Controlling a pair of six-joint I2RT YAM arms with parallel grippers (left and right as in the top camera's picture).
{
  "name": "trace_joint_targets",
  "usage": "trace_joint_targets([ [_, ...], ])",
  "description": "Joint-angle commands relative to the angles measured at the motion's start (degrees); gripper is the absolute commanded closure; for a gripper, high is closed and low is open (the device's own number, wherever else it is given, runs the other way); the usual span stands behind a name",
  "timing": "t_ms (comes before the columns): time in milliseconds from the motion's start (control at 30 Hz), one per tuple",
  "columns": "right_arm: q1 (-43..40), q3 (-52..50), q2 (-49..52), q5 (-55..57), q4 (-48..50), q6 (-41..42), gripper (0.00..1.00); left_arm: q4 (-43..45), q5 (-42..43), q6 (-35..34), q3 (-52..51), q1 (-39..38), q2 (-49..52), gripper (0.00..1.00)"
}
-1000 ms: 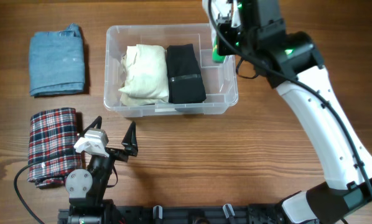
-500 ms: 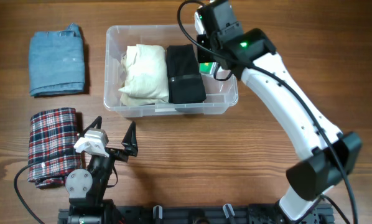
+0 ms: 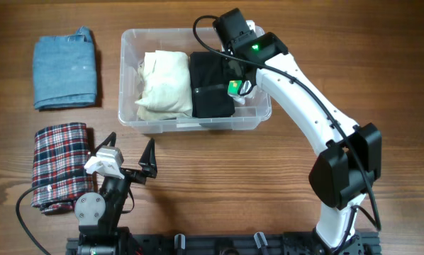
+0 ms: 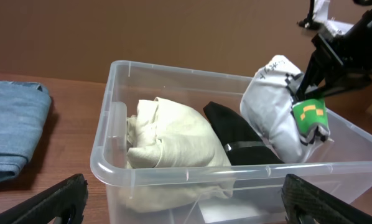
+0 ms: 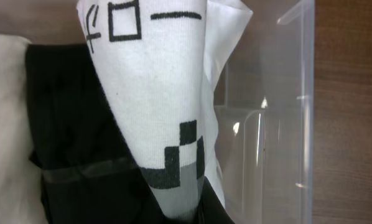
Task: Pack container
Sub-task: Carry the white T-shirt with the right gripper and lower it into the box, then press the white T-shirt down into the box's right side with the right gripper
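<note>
The clear plastic container (image 3: 125, 71) stands at the back middle of the table. A cream garment (image 3: 162, 83) fills its left part and a black garment (image 3: 210, 88) its middle. My right gripper (image 3: 237, 78) is shut on a white garment with black print and a green patch (image 3: 235, 87), and holds it inside the container's right part, against the black garment. The left wrist view shows this white garment (image 4: 276, 106) hanging from the gripper. The right wrist view shows it (image 5: 155, 81) close up, hiding the fingers. My left gripper (image 3: 132, 142) is open and empty in front of the container.
A folded blue denim garment (image 3: 65, 67) lies at the back left. A folded red plaid garment (image 3: 59, 166) lies at the front left, beside the left arm's base. The container's right end (image 5: 279, 124) shows bare plastic.
My right arm has swung left and down, carrying the white garment from the container's right rim into its right part. The left arm has not moved.
</note>
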Motion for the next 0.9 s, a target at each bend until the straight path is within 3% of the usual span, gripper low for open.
trace_joint_targets([
  [0,0.35,-0.04,0.61,1.81,-1.03,0.96,0.96,-0.04,0.90,1.14,-0.37,0.42,-0.42,0.00],
  [533,0.50,-0.20,1.14,0.24,-1.68,0.98,0.95,-0.02,0.90,1.14,-0.37,0.42,-0.42,0.00],
  [600,0.50,-0.20,1.14,-1.66,-1.25,0.94,0.88,-0.02,0.90,1.14,-0.37,0.42,-0.42,0.00],
  [633,0.50,-0.20,1.14,-2.82,-0.66,0.81,0.76,-0.02,0.90,1.14,-0.37,0.42,-0.42,0.00],
  [867,0.50,-0.20,1.14,-2.91,-0.42,0.76,0.57,-0.02,0.90,1.11,-0.37,0.42,-0.42,0.00],
])
